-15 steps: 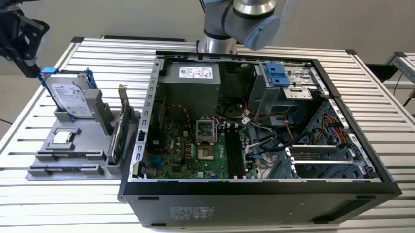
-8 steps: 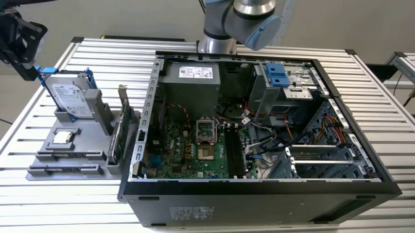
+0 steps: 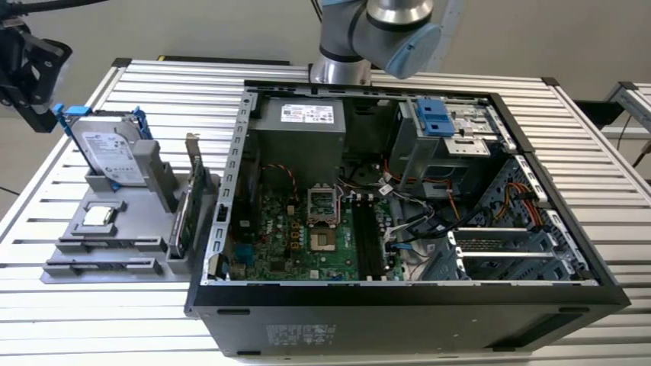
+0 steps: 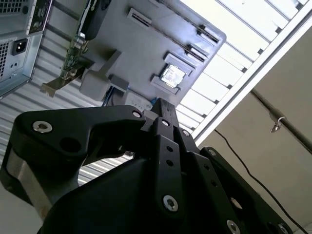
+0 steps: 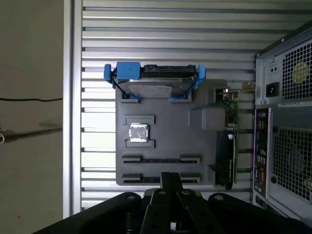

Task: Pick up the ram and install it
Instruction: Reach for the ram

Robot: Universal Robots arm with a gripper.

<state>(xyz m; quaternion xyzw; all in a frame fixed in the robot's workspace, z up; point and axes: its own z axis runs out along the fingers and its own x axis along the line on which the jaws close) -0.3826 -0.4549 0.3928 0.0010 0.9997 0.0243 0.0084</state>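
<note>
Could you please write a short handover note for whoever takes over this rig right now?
The gripper hangs above the table by the gray parts tray; it carries nothing.
The ram is on the tray. The tray's two long holders each hold a ram stick; the memory slots in the open case are too dark to judge.
The hard drive and expansion card stand on the tray.
Done: unconfirmed. Left: installation cannot be confirmed from here.

Ext. view overlooks PC case [image 3: 407, 313]; both wrist views share tray [image 5: 170, 129] [image 4: 139, 53].
</note>
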